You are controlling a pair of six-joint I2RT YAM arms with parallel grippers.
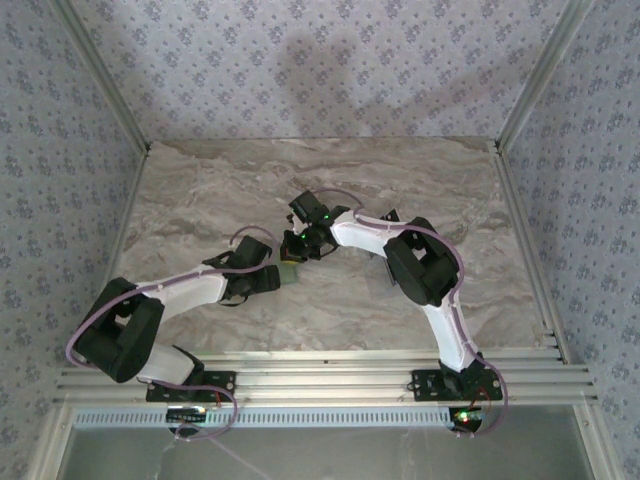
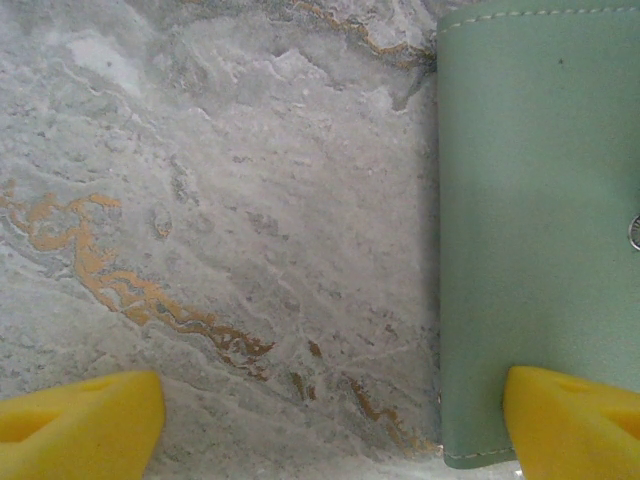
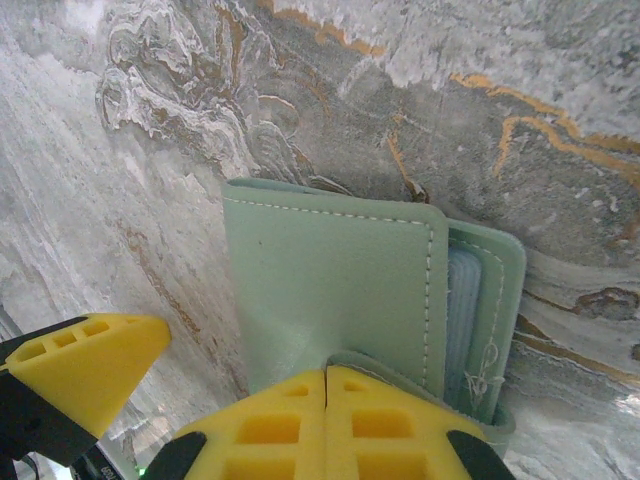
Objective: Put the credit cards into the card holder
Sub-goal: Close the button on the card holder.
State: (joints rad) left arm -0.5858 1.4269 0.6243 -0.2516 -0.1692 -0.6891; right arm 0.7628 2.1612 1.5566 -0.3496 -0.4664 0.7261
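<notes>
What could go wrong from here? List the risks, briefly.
1. The left gripper is open with one finger over the card holder; closing may drag or crumple it.
2. The right gripper is shut at the holder's edge, close beside the left gripper; the two might collide.

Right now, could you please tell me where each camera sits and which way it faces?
Top external: above and behind the bases, looking down at the table; left arm and right arm meet at the card holder.
Left wrist: faces down at table; open left gripper straddles the holder's edge.
Right wrist: faces down; shut right gripper at the holder's flap.
Shared: all three show the card holder.
</notes>
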